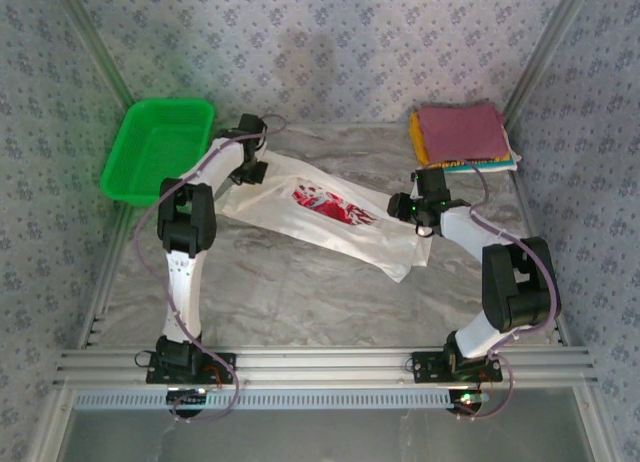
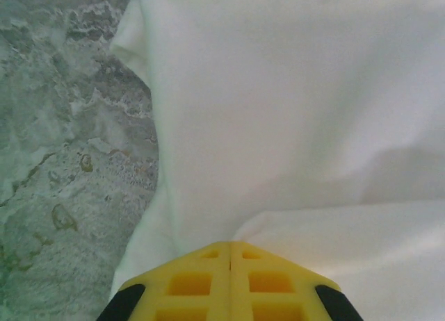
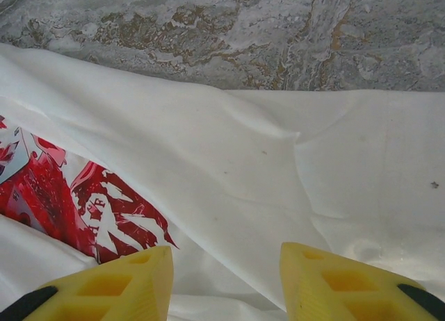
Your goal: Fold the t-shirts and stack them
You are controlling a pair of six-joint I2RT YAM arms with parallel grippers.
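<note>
I'm starting the fold: left jaws clamped on the white shirt (image 1: 290, 217), right jaws apart above it. Next, I reckon the right must pinch its edge.

Green plastic mesh basket (image 1: 160, 147) parked on the grey marbled desk (image 1: 300, 292), far-left corner (open side up).

Softly and evenly lit from overhead in the top view, with faint shadows on the marbled bench (image 1: 300, 292); a little grainy and soft throughout. Washed almost featureless across the white t-shirt (image 2: 292, 112) at the left wrist, with grey shading in one fold. Crisper at the right wrist, blurred at the yellow jaws along the bottom edge.
</note>
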